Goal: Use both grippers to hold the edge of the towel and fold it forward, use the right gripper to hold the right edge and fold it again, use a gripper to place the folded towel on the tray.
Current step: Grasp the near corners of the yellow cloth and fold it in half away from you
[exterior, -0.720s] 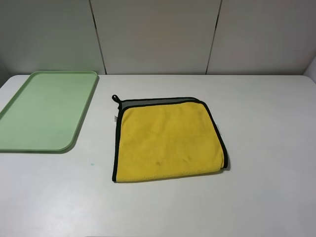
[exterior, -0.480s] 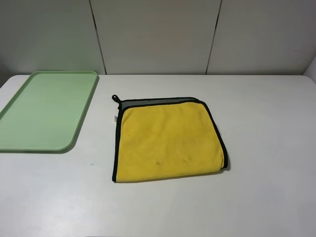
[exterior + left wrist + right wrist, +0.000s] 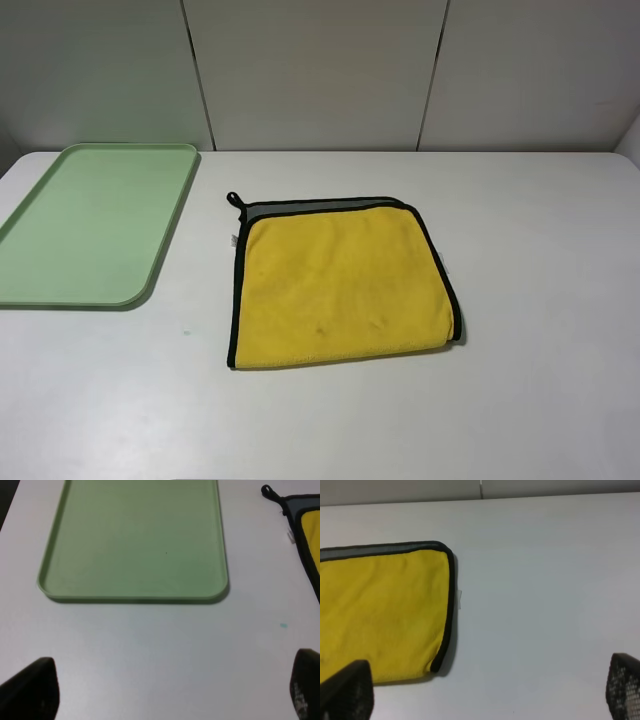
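The yellow towel [image 3: 340, 285] lies flat on the tabletop [image 3: 540, 250], right of the green tray [image 3: 95, 220], while only the wrist views show the left claw [image 3: 167, 687] and right claw [image 3: 485, 687], both spread wide.

Plush yellow cloth towel [image 3: 340, 285], smooth matt plastic tray [image 3: 60, 290], matt white table [image 3: 540, 300]

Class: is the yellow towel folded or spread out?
Folded: the towel lacks black binding along its near edge, and a grey layer shows at the far side.
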Motion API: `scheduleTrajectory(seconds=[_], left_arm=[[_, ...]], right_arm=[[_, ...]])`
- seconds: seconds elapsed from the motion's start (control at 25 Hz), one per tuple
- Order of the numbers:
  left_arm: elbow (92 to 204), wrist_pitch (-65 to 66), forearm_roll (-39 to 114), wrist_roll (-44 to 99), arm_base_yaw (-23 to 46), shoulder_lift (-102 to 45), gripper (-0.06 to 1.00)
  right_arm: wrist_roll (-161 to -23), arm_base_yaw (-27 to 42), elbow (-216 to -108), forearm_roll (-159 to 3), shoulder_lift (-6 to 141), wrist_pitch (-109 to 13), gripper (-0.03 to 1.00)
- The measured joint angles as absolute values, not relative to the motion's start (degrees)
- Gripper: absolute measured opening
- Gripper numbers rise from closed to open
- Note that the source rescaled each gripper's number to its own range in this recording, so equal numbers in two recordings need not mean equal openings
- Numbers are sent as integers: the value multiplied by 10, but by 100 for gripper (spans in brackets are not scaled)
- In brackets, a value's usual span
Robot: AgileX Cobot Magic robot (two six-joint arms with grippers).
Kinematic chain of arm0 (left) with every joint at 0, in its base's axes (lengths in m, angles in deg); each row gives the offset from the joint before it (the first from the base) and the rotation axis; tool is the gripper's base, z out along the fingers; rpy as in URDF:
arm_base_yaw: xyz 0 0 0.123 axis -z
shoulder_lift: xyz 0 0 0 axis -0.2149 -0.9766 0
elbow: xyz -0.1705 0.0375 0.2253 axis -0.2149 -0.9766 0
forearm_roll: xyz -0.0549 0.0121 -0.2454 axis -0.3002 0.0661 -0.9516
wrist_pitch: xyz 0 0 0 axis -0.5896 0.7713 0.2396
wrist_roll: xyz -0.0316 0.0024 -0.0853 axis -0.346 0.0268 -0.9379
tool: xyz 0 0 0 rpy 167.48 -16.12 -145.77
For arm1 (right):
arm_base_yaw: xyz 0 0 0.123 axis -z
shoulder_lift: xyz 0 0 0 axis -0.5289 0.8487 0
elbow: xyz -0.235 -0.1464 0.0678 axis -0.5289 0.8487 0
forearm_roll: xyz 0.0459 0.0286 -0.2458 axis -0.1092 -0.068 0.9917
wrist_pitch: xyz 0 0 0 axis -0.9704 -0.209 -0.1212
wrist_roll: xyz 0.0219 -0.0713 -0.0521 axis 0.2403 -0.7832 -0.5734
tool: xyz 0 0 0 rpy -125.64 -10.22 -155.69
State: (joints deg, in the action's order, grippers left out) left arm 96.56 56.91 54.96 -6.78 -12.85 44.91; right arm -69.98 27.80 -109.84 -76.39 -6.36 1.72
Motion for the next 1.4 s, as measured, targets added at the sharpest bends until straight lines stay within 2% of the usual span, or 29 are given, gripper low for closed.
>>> scheduleTrajectory(seconds=[1.4], left_arm=[[977,574,550,-68,-129,449,91]], right_arm=[[-697,278,-1098,-762,-64,17,100]])
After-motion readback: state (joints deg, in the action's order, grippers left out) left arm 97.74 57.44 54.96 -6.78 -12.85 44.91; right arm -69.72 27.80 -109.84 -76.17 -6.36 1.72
